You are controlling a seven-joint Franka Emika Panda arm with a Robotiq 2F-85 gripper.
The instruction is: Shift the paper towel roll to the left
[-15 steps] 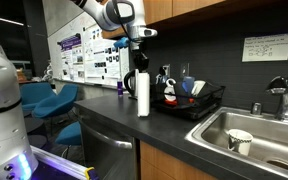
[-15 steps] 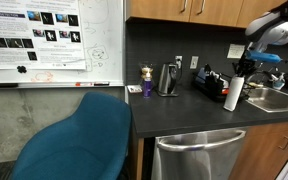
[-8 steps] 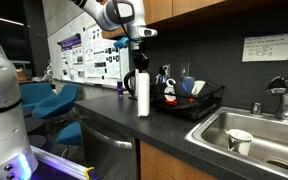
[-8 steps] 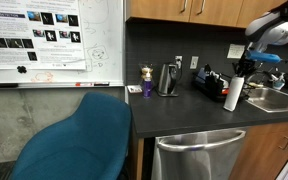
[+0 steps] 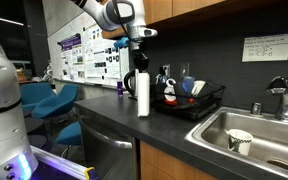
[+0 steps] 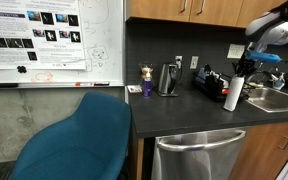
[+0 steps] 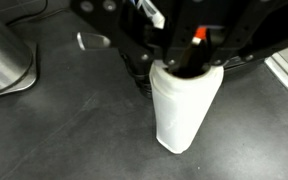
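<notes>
The paper towel roll is a tall plain white cylinder standing upright on the dark countertop; it also shows in an exterior view and fills the middle of the wrist view. My gripper sits directly over the roll's top, also seen in an exterior view. In the wrist view the fingers reach down into the roll's top end. Whether they press on the paper cannot be made out.
A steel kettle with black handle stands against the back wall, also at the wrist view's left edge. A dish rack and a sink lie past the roll. A blue chair stands off the counter's end.
</notes>
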